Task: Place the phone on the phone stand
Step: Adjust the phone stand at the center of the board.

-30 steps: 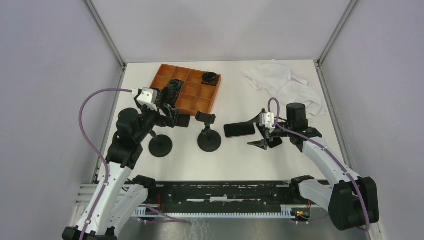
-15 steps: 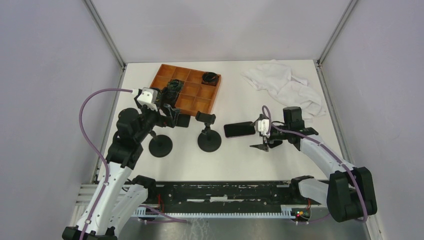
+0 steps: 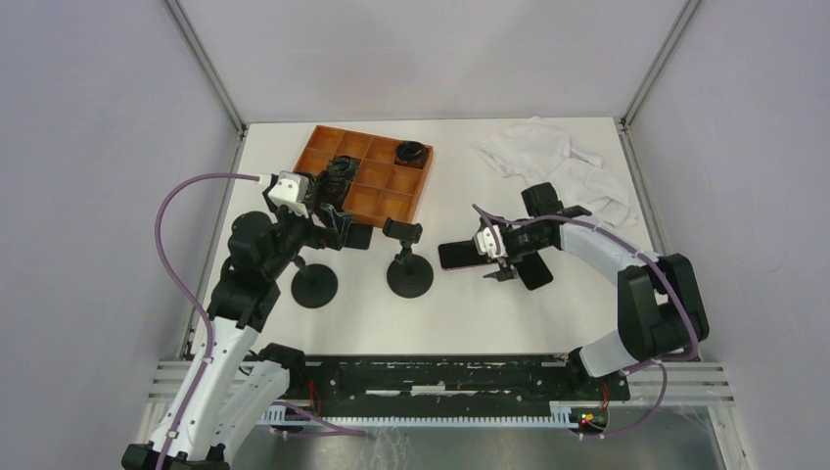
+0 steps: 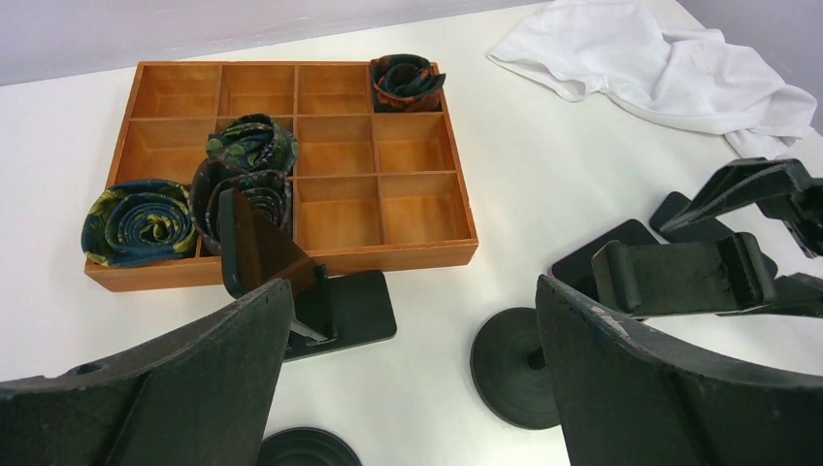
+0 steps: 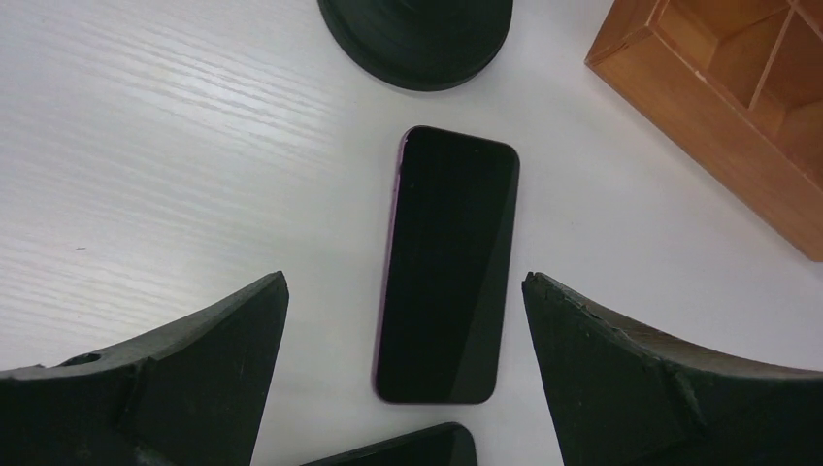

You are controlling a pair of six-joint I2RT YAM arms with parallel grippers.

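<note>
Overhead, the phone (image 3: 468, 255) lay flat on the table (image 3: 470, 323), at three o'clock from the phone stand (image 3: 408, 257). The right gripper (image 3: 504, 257) hung over it. In the left wrist view, the left gripper (image 4: 412, 286) was spread wide and held nothing. In the right wrist view, the phone lay between the wide fingers (image 5: 209, 349), not touched.

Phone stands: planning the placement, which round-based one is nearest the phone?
The right-hand stand, just left of the phone; the other stand sits farther left, beneath the left arm.
</note>
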